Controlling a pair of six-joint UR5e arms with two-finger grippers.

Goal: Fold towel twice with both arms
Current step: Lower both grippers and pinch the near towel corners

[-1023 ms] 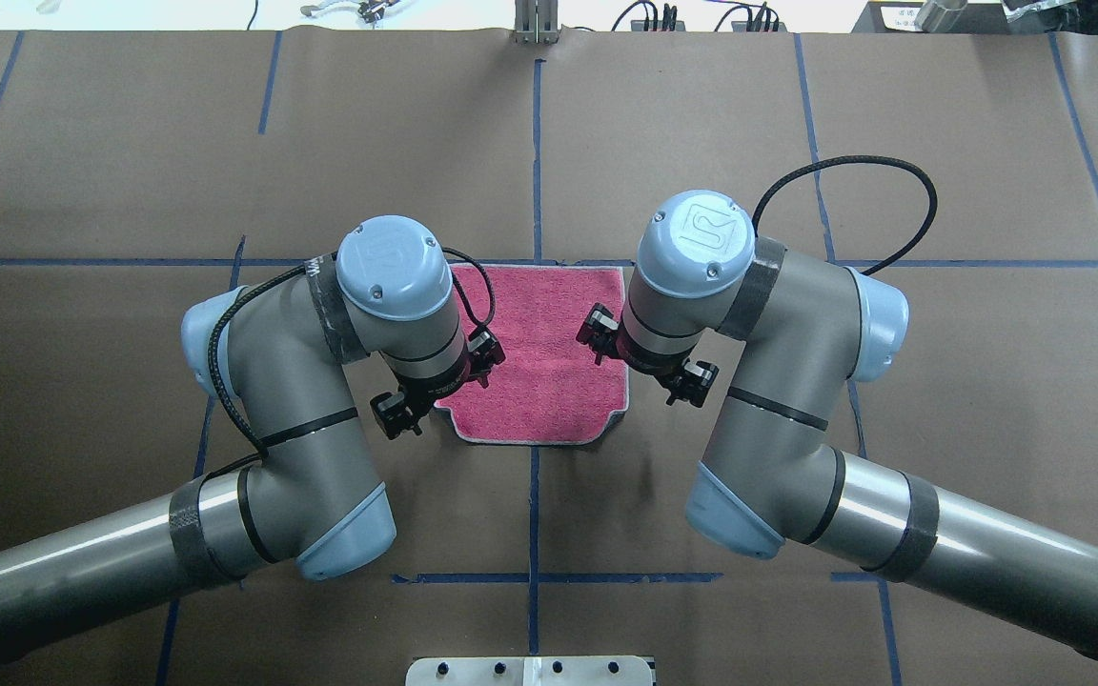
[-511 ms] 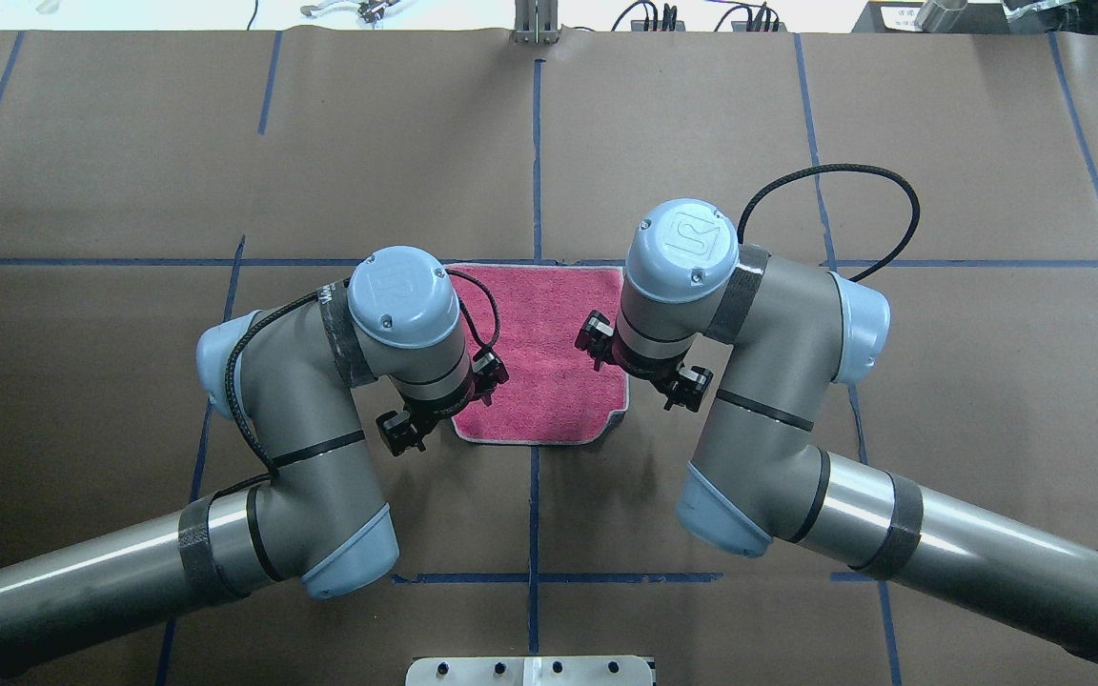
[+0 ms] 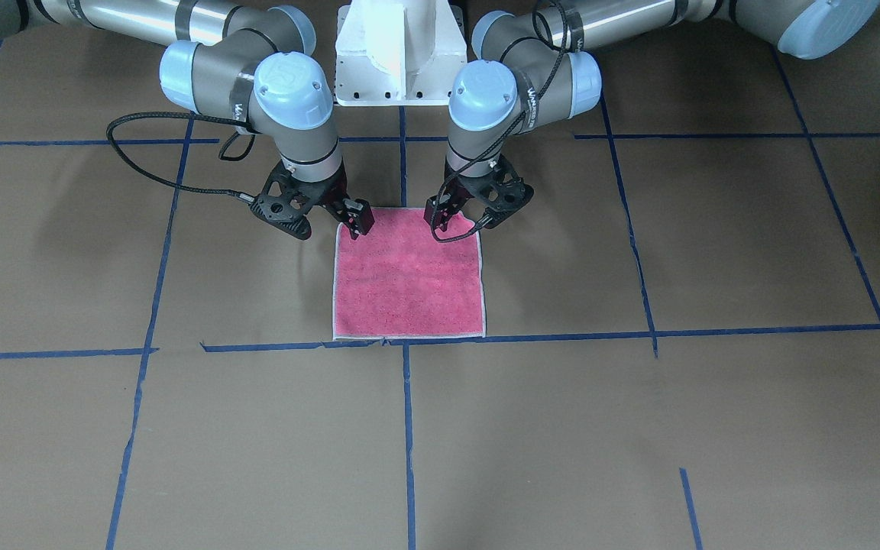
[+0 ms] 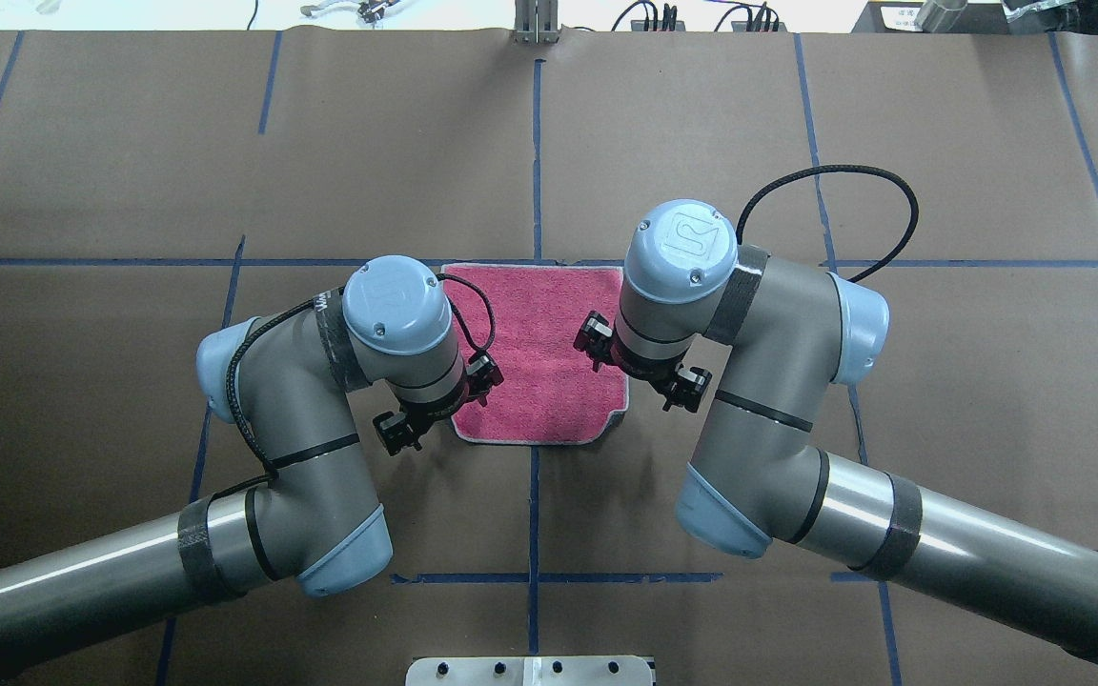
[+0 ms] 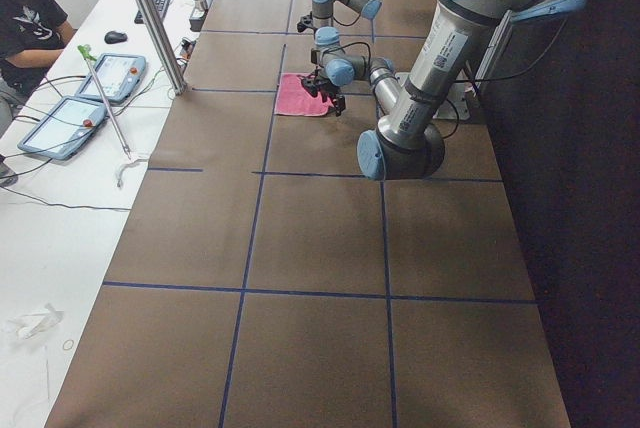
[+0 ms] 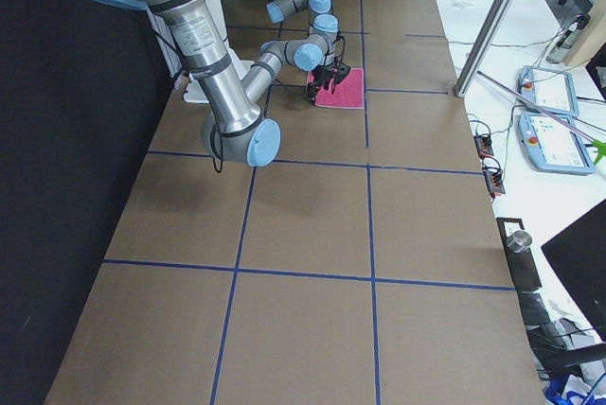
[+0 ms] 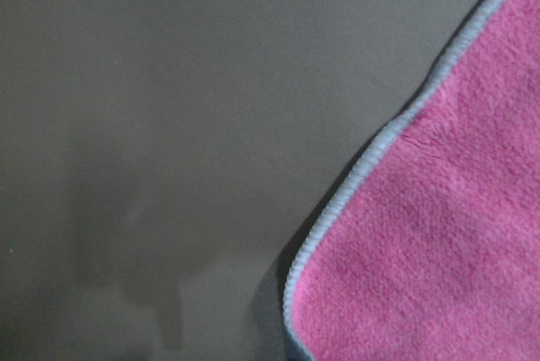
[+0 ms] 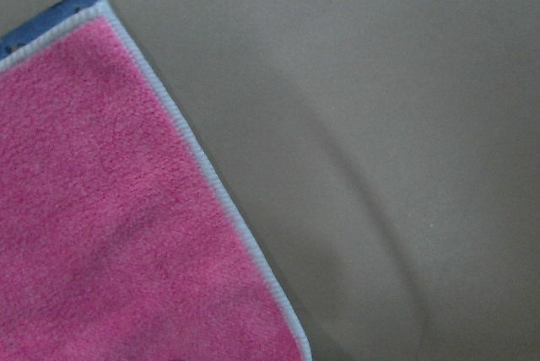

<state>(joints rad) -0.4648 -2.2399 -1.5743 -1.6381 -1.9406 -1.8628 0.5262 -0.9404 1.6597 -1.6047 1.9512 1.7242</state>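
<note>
The towel lies flat on the brown table, pink face up, with a whitish border; it also shows in the overhead view. My left gripper is low over the towel's near corner on my left side, fingers apart. My right gripper is low at the other near corner, fingers also apart. Neither holds cloth. In the overhead view the left arm and right arm leave both grippers partly in sight. The left wrist view shows a rounded towel corner, the right wrist view a corner and a straight edge; no fingers show in either.
The white pedestal base stands behind the grippers. Blue tape lines cross the brown table cover. A metal post and tablets stand on the side desk, where a person sits.
Both arms have come down and slightly towards my base, the left more than the right, bringing the grippers to the towel's near corners. The towel has not moved.
</note>
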